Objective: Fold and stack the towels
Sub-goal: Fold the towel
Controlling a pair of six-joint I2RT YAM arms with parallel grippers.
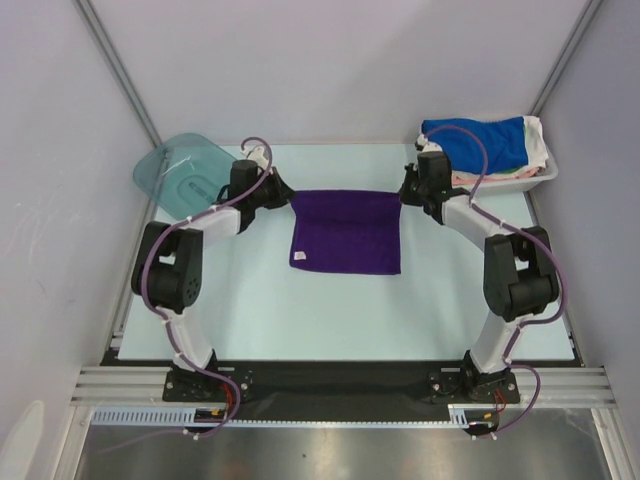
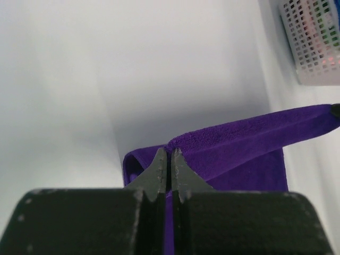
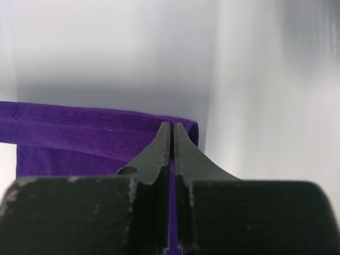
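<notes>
A dark purple towel [image 1: 347, 235] is in the middle of the table. Its far edge is lifted and stretched between my two grippers, and the near part lies flat. My left gripper [image 1: 285, 197] is shut on the far left corner. In the left wrist view the fingertips [image 2: 170, 154] pinch the purple towel [image 2: 249, 141]. My right gripper [image 1: 403, 195] is shut on the far right corner, which the right wrist view shows clamped between its tips [image 3: 171, 126] on the purple towel [image 3: 79, 127]. A royal blue towel [image 1: 480, 140] sits on top of the pile in the basket.
A white perforated basket [image 1: 548, 172] stands at the far right corner and also shows in the left wrist view as the basket [image 2: 313, 48]. It holds white, pinkish and green cloth under the blue towel. A translucent teal lid [image 1: 183, 172] lies at the far left. White walls enclose the table.
</notes>
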